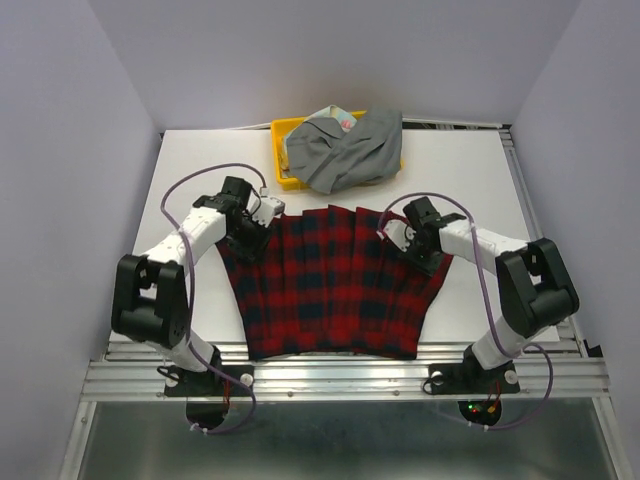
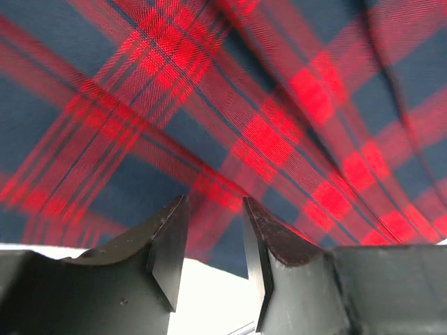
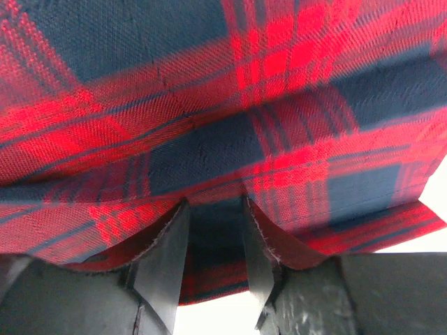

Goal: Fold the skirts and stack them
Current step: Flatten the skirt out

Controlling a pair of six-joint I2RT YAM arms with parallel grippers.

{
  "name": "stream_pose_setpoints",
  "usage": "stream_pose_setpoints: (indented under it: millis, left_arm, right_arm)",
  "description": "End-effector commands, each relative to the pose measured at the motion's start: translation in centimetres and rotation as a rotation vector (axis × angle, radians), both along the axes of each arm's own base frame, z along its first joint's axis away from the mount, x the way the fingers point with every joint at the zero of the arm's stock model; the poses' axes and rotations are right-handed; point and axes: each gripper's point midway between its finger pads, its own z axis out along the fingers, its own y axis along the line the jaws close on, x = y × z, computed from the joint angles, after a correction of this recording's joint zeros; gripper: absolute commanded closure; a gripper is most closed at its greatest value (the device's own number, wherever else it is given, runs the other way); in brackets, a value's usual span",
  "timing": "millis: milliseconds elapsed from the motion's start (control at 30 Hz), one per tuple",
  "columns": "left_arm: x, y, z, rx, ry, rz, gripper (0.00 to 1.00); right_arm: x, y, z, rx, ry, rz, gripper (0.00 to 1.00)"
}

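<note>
As it lies, plaid skirt, pleats near-to-far

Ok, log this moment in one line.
phase: grasp for first fold | plaid skirt: flat | left gripper, right gripper: at its far corners, jaws part open | grey skirt: on tray

White-and-black left arm, matching right arm, looping purple cables, dark left hand
</note>
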Motion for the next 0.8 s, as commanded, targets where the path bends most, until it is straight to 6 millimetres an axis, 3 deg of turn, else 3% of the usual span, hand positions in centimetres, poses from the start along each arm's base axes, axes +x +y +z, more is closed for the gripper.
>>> stream_pose_setpoints:
  millis: [0, 100, 167, 200, 267, 300, 367, 533, 600, 667, 733, 767]
  left_arm:
    - [1.1, 0.6, -3.2, 0.057, 0.082, 0.044, 0.53]
    - [2.1, 0.6, -5.8, 0.073, 0.137, 0.067, 0.55]
    - [3.8, 0.0, -6.2, 0.062, 0.13, 0.08, 0.55]
    - [4.2, -0.2, -7.4, 0.065, 0.163, 0.076, 0.55]
    - [6.0, -1.0, -7.3, 0.071, 0.148, 0.064, 0.55]
    - [6.2, -1.2, -8.4, 0.094, 0.171, 0.052, 0.56]
    - [7.6, -2.5, -8.3, 0.111, 0.142, 0.015, 0.55]
    - [7.4, -6.6, -9.9, 0.144, 0.16, -0.142, 0.53]
    - [6.7, -9.3, -9.8, 0.157, 0.134, -0.236, 0.52]
    - [6.6, -10.8, -9.4, 0.161, 0.104, -0.279, 0.48]
    - [6.3, -11.9, -8.2, 0.132, 0.087, -0.285, 0.45]
    - [6.1, -11.9, -7.7, 0.122, 0.079, -0.286, 0.44]
  right_arm:
    - [-3.5, -0.7, -1.3, -0.06, 0.071, 0.109, 0.58]
    - [-7.7, 0.7, -2.1, -0.055, 0.177, 0.196, 0.57]
    - [-10.5, 2.3, -2.0, -0.051, 0.238, 0.275, 0.57]
    - [-12.0, 3.7, -1.9, 0.003, 0.283, 0.289, 0.56]
    - [-14.5, 6.0, -1.6, 0.031, 0.338, 0.371, 0.56]
    - [-16.0, 7.4, -1.0, 0.08, 0.394, 0.377, 0.56]
    - [-18.0, 9.2, -0.6, 0.109, 0.45, 0.455, 0.58]
    - [-21.2, 15.5, 0.7, 0.183, 0.464, 0.613, 0.56]
    - [-21.2, 19.2, 2.8, 0.288, 0.477, 0.616, 0.56]
    - [-19.5, 22.0, 5.4, 0.354, 0.387, 0.628, 0.56]
    - [-16.7, 22.0, 7.7, 0.35, 0.225, 0.619, 0.55]
    - [-15.6, 21.0, 8.1, 0.33, 0.205, 0.581, 0.57]
